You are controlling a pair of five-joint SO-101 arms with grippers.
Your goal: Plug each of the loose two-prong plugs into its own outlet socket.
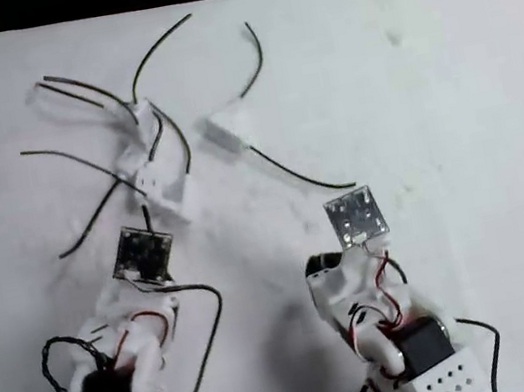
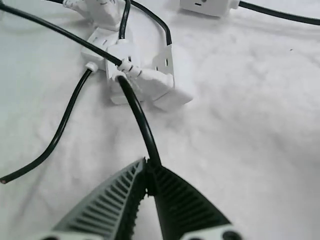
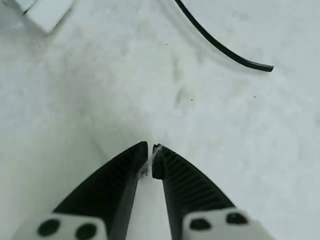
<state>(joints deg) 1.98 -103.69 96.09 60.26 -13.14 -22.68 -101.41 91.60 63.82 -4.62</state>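
White table (image 1: 449, 102). Lying on it: tangled sockets (image 1: 151, 170), black cords (image 1: 83, 161); apart, lone white block (image 1: 229, 126), corded.

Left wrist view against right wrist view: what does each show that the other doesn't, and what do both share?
Only the left wrist view: the left gripper shut on a black cord, which runs to a white plug at the outlet block.
Only the right wrist view: the right gripper shut on nothing.
Both: the white table, a loose cord end lying on it and, probably the same piece in each, a separate white block with its own cord.
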